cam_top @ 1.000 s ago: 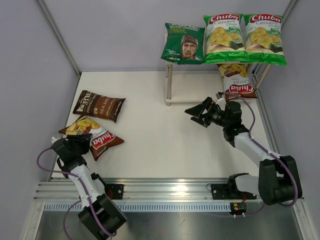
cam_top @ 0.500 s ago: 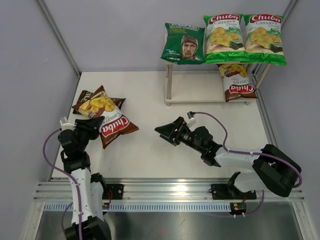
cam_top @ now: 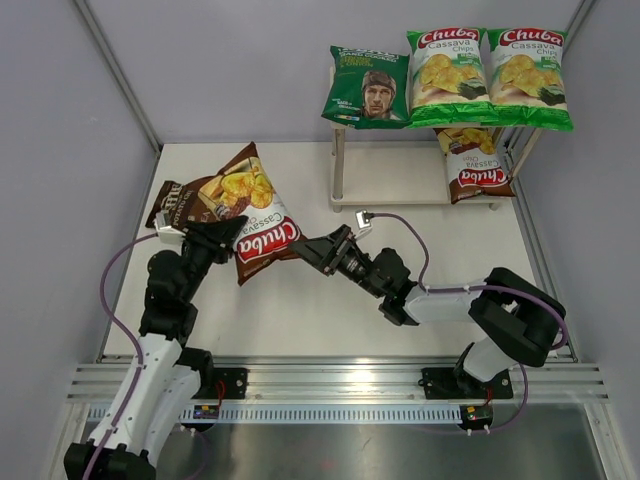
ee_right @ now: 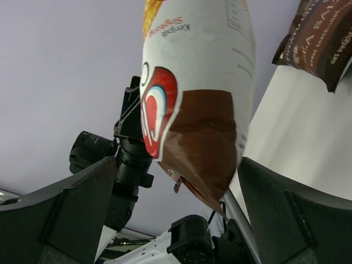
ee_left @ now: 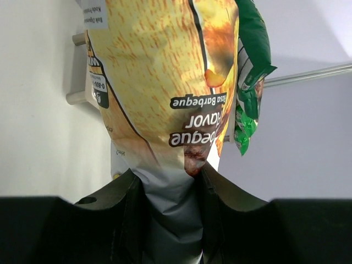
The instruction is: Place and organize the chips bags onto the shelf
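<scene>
A brown Chuba chips bag (cam_top: 252,212) hangs in the air over the table's left half, my left gripper (cam_top: 224,236) shut on its long side edge. My right gripper (cam_top: 312,250) is open beside it, and one end of the bag lies between its spread fingers (ee_right: 88,192). The dark-brown Sea Salt bag (cam_top: 172,199) lies flat on the table, partly hidden behind the held bag. The shelf (cam_top: 338,170) at the back right carries the dark green REAL bag (cam_top: 368,87) and two green-white Chuba bags (cam_top: 447,72) on top, and a brown Chuba bag (cam_top: 474,165) on the lower board.
Grey walls close in the table on the left, back and right. A metal rail (cam_top: 330,378) runs along the near edge by the arm bases. The left arm's body (ee_right: 129,157) shows just behind the bag in the right wrist view.
My left gripper lifted the brown Chuba bag off the table and carried it up and toward the middle. The right arm swung from the shelf leftward to the bag, jaws still open.
</scene>
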`<state>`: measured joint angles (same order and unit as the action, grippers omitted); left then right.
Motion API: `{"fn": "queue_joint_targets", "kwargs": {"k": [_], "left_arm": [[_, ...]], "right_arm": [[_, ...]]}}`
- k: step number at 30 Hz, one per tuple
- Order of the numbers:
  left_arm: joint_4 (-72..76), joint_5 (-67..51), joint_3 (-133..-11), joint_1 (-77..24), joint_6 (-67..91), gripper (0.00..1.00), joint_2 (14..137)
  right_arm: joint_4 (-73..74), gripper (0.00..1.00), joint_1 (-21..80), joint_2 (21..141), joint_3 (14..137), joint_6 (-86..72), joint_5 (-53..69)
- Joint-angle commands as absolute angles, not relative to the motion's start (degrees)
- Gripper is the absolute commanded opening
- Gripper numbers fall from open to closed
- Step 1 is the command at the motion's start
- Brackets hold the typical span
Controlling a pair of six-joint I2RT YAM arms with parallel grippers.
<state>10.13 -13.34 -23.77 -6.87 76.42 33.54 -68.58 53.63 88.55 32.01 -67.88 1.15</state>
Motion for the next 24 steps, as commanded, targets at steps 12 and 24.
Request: {"fn": "queue_joint_targets", "kwargs": {"k": [12,24], "left_arm": [[25.65,-9.93,-24.0,-16.07,81.21,0.12,34.8],[25.14,-14.76,-21.45,-19.07,81.49,0.26,30.94]], "right_arm": [[-63.54,0.96,54.32,87.01,38.23,-59.6,4.65],[-71.63,0.55,54.14,85.17,37.1,-51.77,15.38]]}}
